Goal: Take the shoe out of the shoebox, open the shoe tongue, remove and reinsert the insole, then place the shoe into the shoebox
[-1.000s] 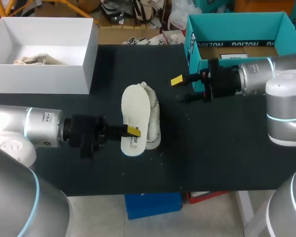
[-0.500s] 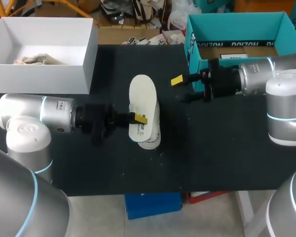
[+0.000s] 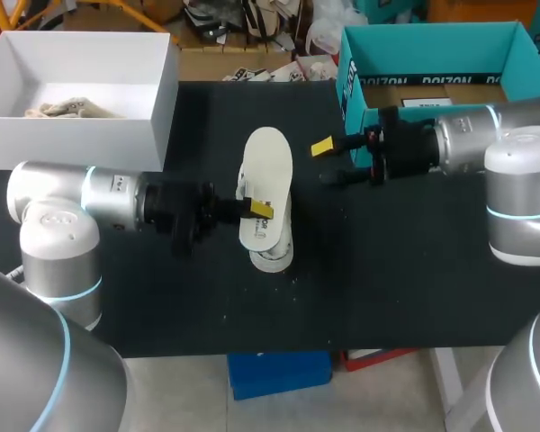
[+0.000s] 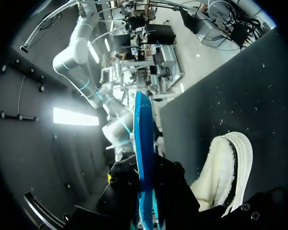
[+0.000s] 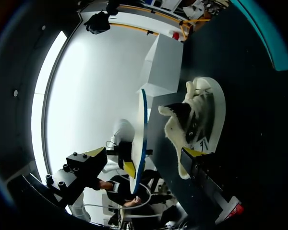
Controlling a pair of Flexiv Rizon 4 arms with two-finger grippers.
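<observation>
The left gripper pinches the white insole near one end, both fingers pressed to its faces, holding it over the fleecy white shoe. The shoe lies near the middle of the black table. The right gripper hovers nearby, fingers spread and empty, in front of the teal shoebox.

The white, fleece-lined shoe lay on the middle of the black worktop. Over it, hiding most of it from above, the insole sat pinched near 1 end in the left fingers, white face up, blue underside down. The open teal shoebox stood at the far right corner.
</observation>
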